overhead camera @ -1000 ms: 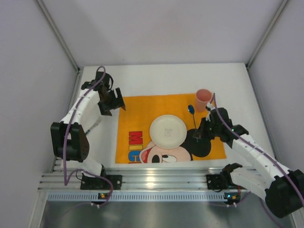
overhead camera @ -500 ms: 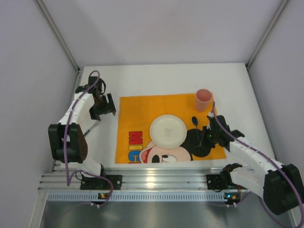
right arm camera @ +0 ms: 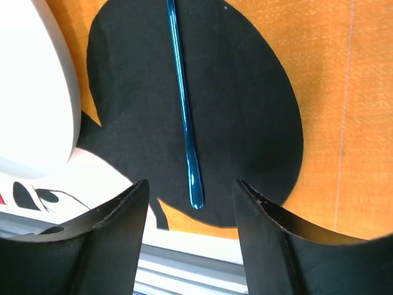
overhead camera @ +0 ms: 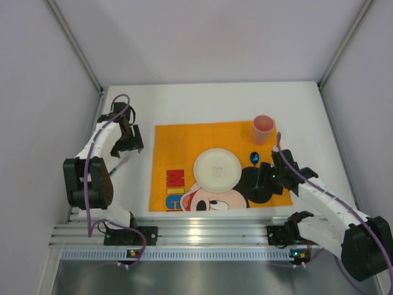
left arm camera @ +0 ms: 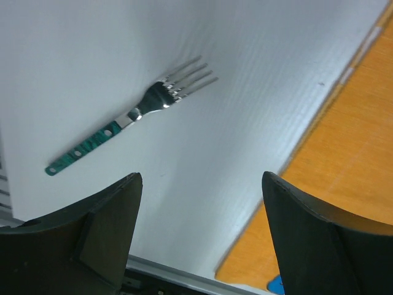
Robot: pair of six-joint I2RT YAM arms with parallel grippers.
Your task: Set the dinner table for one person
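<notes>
On the white dinner table (overhead camera: 209, 101) lies an orange Mickey Mouse mat (overhead camera: 178, 144) with a white plate (overhead camera: 217, 169) in its middle. A blue spoon (right arm camera: 182, 104) lies flat on the mat's black ear, right of the plate, and its bowl (overhead camera: 254, 158) points toward the pink cup (overhead camera: 263, 128). My right gripper (right arm camera: 190, 182) stands open just above the spoon's handle end, not holding it. A fork (left arm camera: 132, 117) with a green handle lies on the bare table left of the mat. My left gripper (left arm camera: 202, 184) hovers open near it, empty.
A ridged silver rail (overhead camera: 196, 233) runs along the near edge, carrying both arm bases. Grey walls close in the table on the left, back and right. In the left wrist view, the mat's edge (left arm camera: 344, 160) lies to the right of the fork.
My right gripper lowered the spoon onto the mat and has opened, letting it go. My left gripper moved left off the mat to above the fork.
</notes>
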